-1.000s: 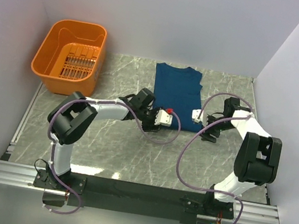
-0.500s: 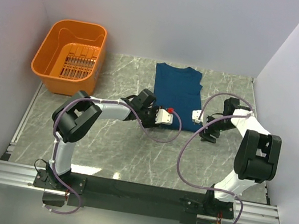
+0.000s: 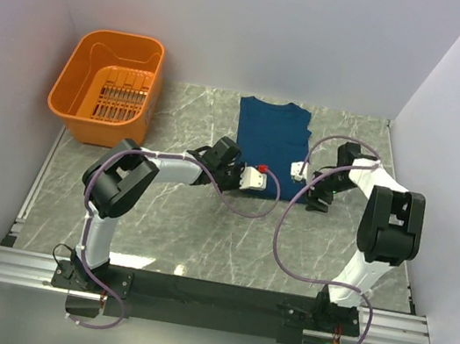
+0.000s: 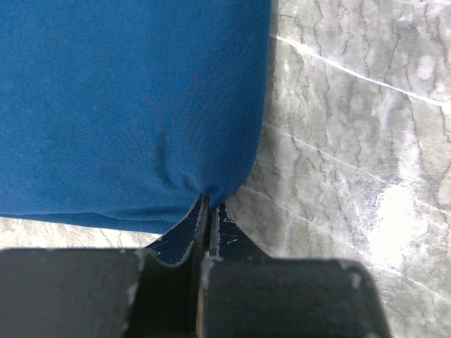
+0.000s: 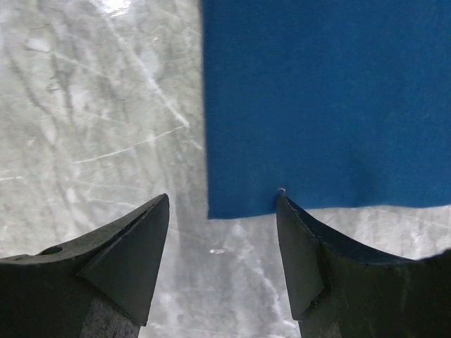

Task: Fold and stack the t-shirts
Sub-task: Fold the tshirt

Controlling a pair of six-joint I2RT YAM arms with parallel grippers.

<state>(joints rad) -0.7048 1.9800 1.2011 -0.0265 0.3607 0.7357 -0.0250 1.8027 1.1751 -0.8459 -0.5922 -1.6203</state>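
The dark blue t-shirt (image 3: 272, 135) lies flat and partly folded at the back middle of the table, collar away from the arms. My left gripper (image 3: 236, 186) is at its near left corner. In the left wrist view the jaws are pressed together, pinching that rounded corner of the t-shirt (image 4: 141, 91) at the gripper's tips (image 4: 209, 205). My right gripper (image 3: 313, 196) is at the near right corner. It stands open (image 5: 222, 201), its right fingertip (image 5: 285, 204) at the t-shirt's right side edge, its left one over bare table. No chest print shows.
An orange plastic basket (image 3: 107, 88) stands at the back left. Grey marbled table (image 3: 202, 229) surrounds the shirt. Purple cables loop from both arms over the near half of the table. White walls close in the back and both sides.
My left gripper has shut on the shirt's near left corner. My right arm has edged in toward the near right corner, its jaws still open.
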